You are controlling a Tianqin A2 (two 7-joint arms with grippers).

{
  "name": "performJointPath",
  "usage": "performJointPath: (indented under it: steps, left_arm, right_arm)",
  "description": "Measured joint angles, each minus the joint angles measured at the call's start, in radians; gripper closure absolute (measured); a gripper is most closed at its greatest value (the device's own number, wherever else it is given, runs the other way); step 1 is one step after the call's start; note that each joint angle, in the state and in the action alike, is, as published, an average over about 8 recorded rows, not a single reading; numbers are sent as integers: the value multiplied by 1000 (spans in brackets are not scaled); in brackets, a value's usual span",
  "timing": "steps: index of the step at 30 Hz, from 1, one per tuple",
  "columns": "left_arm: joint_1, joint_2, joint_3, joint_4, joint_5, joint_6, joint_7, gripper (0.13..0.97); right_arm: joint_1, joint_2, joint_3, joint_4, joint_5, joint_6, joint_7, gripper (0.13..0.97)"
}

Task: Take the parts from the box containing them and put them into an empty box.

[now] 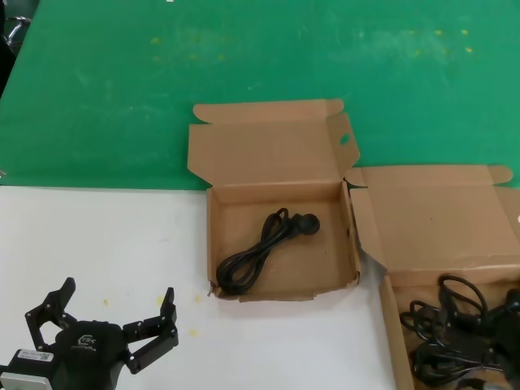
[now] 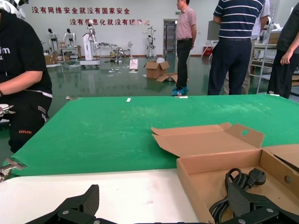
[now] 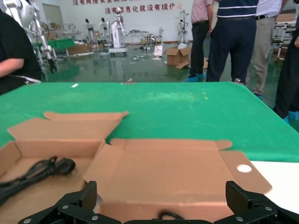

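Note:
The box with an oval hole in its lid flap [image 1: 280,244] stands open mid-table and holds one coiled black cord [image 1: 264,250]; the cord also shows in the left wrist view [image 2: 240,179]. The box containing the cords [image 1: 443,215] is open at the front right, with several coiled black cords [image 1: 455,325] inside. My left gripper [image 1: 118,296] is open and empty over the white table, to the left of the middle box; it also shows in its own view [image 2: 163,205]. My right gripper [image 3: 163,200] is open and empty, low over the right box, facing its raised lid [image 3: 163,170].
A green mat [image 1: 244,65] covers the far half of the table and a white surface [image 1: 106,236] the near left. People and cardboard boxes [image 2: 159,70] stand on the floor beyond the table.

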Motion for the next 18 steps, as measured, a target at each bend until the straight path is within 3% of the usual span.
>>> performJointPath:
  steps: [18]
  left_arm:
    - [4, -1, -2, -1, -3, -3, 1, 132]
  right_arm:
    - [-81, -2, -1, 6, 71, 68, -115, 129]
